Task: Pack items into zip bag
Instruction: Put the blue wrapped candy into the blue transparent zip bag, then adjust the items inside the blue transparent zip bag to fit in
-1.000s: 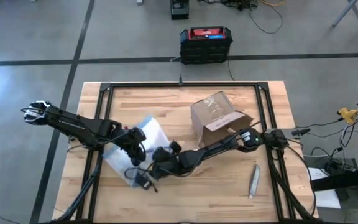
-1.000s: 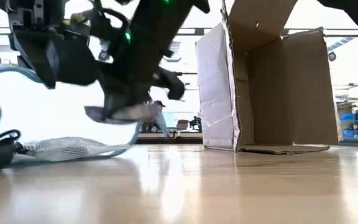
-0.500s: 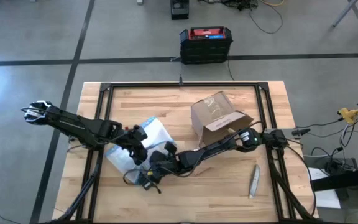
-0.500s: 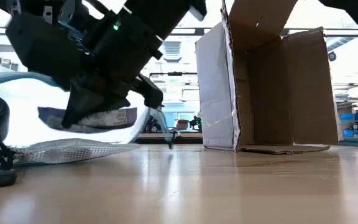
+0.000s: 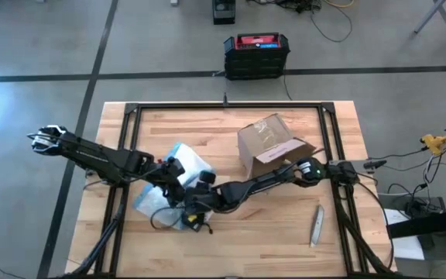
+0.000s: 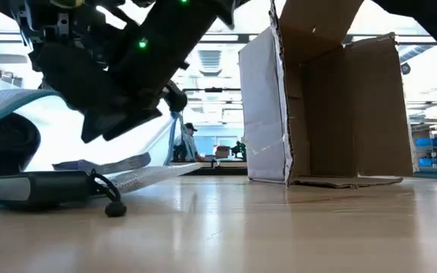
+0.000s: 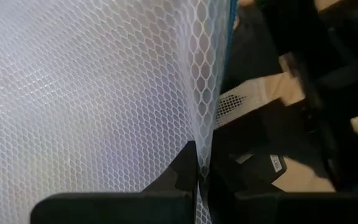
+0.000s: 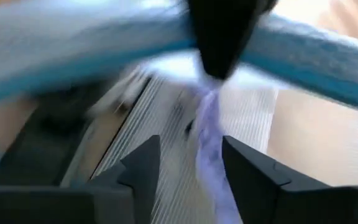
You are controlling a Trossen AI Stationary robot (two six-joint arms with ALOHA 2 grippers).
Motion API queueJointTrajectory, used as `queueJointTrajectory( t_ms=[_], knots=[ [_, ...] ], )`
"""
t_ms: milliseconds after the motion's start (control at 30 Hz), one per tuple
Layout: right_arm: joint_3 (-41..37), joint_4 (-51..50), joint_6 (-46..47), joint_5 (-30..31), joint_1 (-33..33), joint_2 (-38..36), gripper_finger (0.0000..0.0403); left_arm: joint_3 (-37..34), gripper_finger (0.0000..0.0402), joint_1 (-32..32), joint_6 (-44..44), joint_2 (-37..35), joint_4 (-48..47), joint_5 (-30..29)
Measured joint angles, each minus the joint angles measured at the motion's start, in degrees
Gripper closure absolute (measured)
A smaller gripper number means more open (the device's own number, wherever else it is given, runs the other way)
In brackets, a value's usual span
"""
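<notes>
The zip bag (image 5: 186, 159), clear with a white mesh pattern and a blue strip, lies left of the table's middle, its mouth edge (image 6: 10, 114) held up. My left gripper (image 5: 170, 172) is shut on it. My right gripper (image 5: 197, 203) stands open at the bag's mouth; in the right wrist view a pale fold of the bag (image 8: 209, 149) hangs between its fingers. A flat dark thing with a cord (image 6: 44, 188) lies on the table under the raised edge. Whitish ring-like outlines, perhaps the items (image 5: 268, 133), show on the cardboard box. My left gripper pinches the bag's mesh-patterned wall (image 7: 201, 155) between its two fingers, close to the blue strip (image 8: 303, 56). The fingers slant down from the table's left. The held edge is lifted, and the bag's lower part (image 6: 154, 173) rests on the table.
A brown cardboard box (image 5: 273, 151) with open flaps stands right of the middle, close to my right arm. A slim grey tool (image 5: 317, 225) lies near the front right. A black frame (image 5: 130, 116) runs round the table top.
The flat dark thing under my right gripper has shifted to the right on the table at the bag's mouth, and the gripper now stands above it, clear of it. The bag's far part has spread out toward the table's far edge.
</notes>
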Motion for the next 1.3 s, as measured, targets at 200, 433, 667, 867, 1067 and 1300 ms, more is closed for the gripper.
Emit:
queueJointTrajectory(
  t_ms=[200,433,667,867,1067,1300],
  knots=[
    [1.3,-11.5,1.8,-7.1,5.5,-3.1,0.0233,0.0,0.0401,-0.2,-0.4,0.0,-0.2,1.9],
    [-2.0,-12.6,10.4,-7.5,11.0,-1.6,0.0303,0.0,0.0401,-0.2,-0.4,0.0,-0.1,1.8],
    [-2.2,-3.5,13.5,-7.0,8.1,3.2,0.0396,0.0,0.0401,-1.0,3.5,0.0,2.8,2.1],
    [-2.4,7.7,12.3,-5.5,1.2,4.0,0.0399,0.0,0.0401,-3.3,8.3,0.0,3.5,2.3],
    [-2.4,10.6,9.1,-5.2,-4.7,3.9,0.0402,0.0,0.0401,-3.8,10.3,0.3,3.6,1.5],
    [-2.4,9.5,7.5,-7.2,-6.0,2.8,0.0403,0.0,0.0401,-3.9,10.3,2.0,3.6,0.3]
  ],
)
